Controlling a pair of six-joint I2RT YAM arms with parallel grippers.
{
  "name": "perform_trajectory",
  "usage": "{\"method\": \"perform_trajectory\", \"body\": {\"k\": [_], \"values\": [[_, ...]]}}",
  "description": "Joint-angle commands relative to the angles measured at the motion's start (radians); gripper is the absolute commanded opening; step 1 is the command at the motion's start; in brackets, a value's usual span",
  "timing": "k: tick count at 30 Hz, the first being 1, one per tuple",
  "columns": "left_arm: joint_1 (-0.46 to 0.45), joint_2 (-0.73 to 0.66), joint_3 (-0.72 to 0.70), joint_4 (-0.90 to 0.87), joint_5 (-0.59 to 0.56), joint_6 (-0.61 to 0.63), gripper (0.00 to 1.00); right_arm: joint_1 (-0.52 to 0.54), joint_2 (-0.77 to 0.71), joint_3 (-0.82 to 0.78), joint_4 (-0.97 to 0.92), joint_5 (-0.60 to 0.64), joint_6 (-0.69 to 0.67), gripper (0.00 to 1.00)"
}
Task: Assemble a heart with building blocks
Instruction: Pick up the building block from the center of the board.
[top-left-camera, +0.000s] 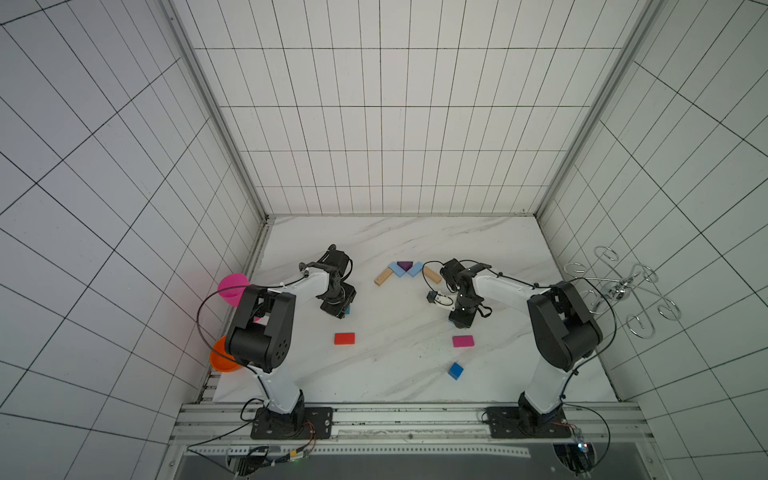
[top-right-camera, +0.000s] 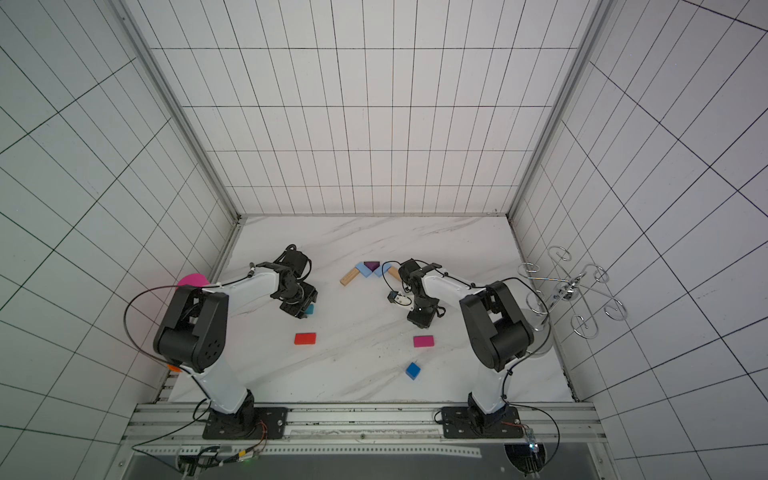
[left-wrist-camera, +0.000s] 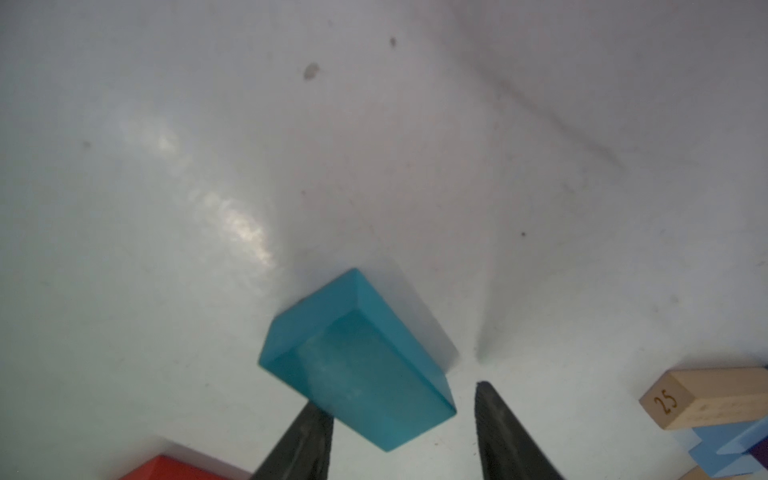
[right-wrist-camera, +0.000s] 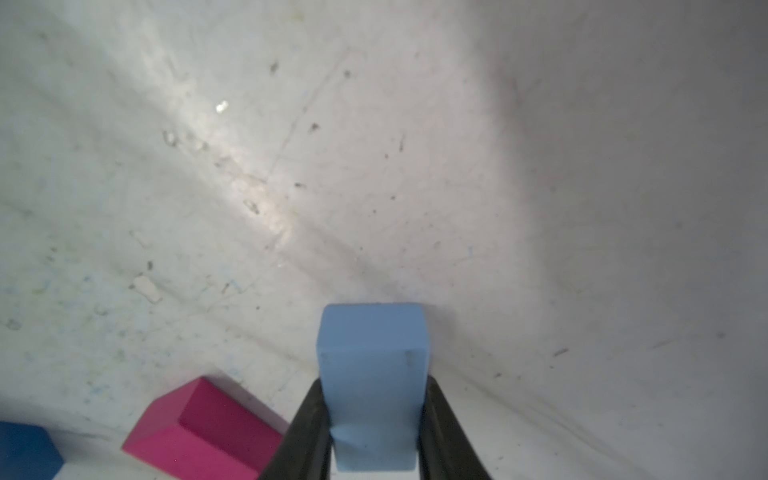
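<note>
Near tan block (left-wrist-camera: 706, 399) "25", left gripper (left-wrist-camera: 397, 397), part-open, straddles teal block (left-wrist-camera: 357, 357); right gripper (right-wrist-camera: 374, 380) clamps light-blue block (right-wrist-camera: 372, 332).

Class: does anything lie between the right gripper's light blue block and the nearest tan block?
Nothing visible. The right gripper holds the light blue block close to the tan block, though the arm hides part of the gap.

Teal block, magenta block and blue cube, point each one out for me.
teal block (left-wrist-camera: 365, 374): left wrist view, middle of its broad face.
magenta block (top-left-camera: 463, 341): in a top view, middle of its top face.
blue cube (top-left-camera: 456, 368): in a top view, top face.
</note>
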Motion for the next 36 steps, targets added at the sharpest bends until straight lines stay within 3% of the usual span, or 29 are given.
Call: {"method": "perform_trajectory", "body": {"k": [1,5,9,13,17,22,25,29,36], "values": [[0.003,0.108,-0.021,0.037,-0.036,0.016,0.36,-0.009,0.024,0.013,-0.057,-0.033,0.015,0.14],[0.006,0.156,-0.002,0.023,-0.043,0.060,0.22,-0.012,-0.008,0.031,-0.088,-0.076,0.038,0.07],[0.004,0.157,-0.009,0.003,-0.054,0.095,0.18,-0.033,-0.089,0.044,-0.071,-0.163,0.106,0.00],[-0.035,0.134,0.012,-0.068,-0.059,0.127,0.16,-0.041,-0.176,0.043,-0.015,-0.183,0.183,0.00],[-0.120,0.051,0.019,-0.153,-0.103,0.096,0.13,-0.043,-0.220,0.092,0.015,-0.123,0.285,0.00],[-0.238,-0.029,0.059,-0.206,-0.136,-0.011,0.06,-0.069,-0.107,0.294,-0.126,-0.029,0.538,0.00],[-0.294,-0.002,0.107,-0.211,-0.132,-0.060,0.05,-0.091,-0.080,0.322,-0.144,-0.016,0.662,0.00],[-0.360,0.079,0.193,-0.215,-0.139,-0.098,0.05,-0.132,-0.187,0.214,-0.044,-0.047,0.753,0.00],[-0.418,0.233,0.369,-0.249,-0.137,-0.132,0.05,-0.207,-0.274,0.171,-0.047,-0.046,0.788,0.00]]}}
